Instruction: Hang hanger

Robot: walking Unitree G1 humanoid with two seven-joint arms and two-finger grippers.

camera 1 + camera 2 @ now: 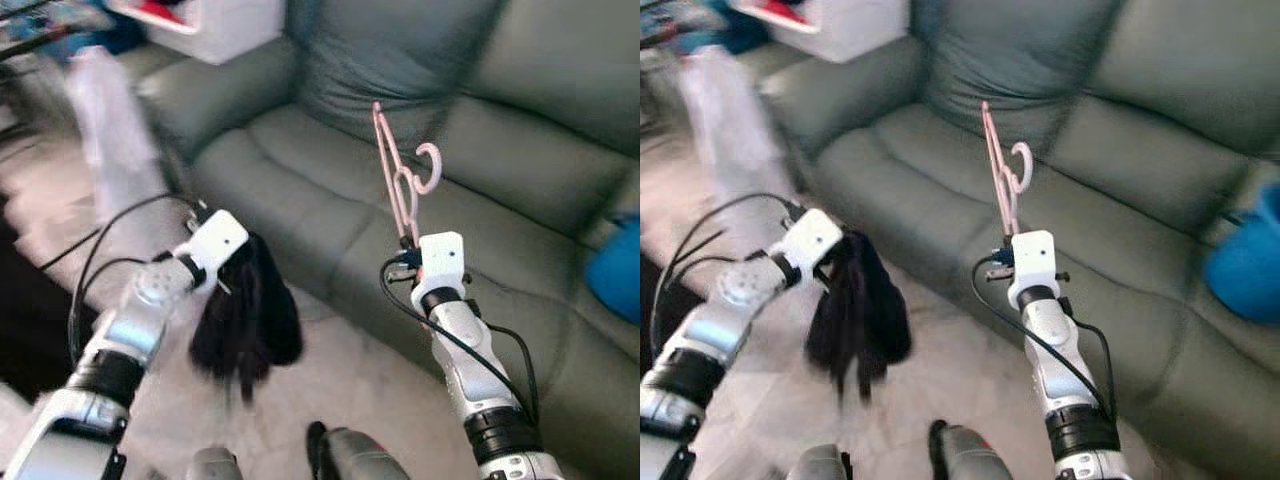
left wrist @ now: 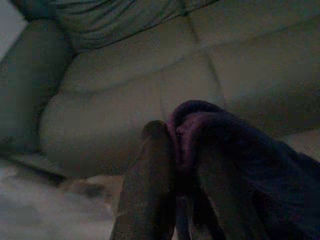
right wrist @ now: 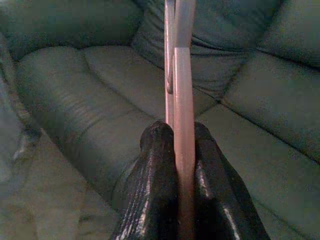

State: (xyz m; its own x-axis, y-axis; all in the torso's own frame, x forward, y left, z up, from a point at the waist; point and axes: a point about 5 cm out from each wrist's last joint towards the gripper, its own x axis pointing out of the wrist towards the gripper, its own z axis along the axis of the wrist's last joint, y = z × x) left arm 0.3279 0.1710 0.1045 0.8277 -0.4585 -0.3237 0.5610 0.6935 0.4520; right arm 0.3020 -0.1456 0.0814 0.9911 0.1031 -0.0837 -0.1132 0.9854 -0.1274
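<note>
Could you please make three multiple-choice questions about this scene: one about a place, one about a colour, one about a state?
1. Where does the dark garment hang?
A. from the left tool
B. on the sofa seat
C. on the hanger

2. What colour is the hanger?
A. blue
B. pink
C. black

3. How is the right tool?
A. open and empty
B. shut on the garment
C. shut on the hanger

Answers:
1. A: the garment droops from the left tool, above the floor in front of the grey-green sofa.
2. B: its thin frame and hook are pale pink.
3. C: in the right wrist view both black fingers press against the hanger's bar.
</note>
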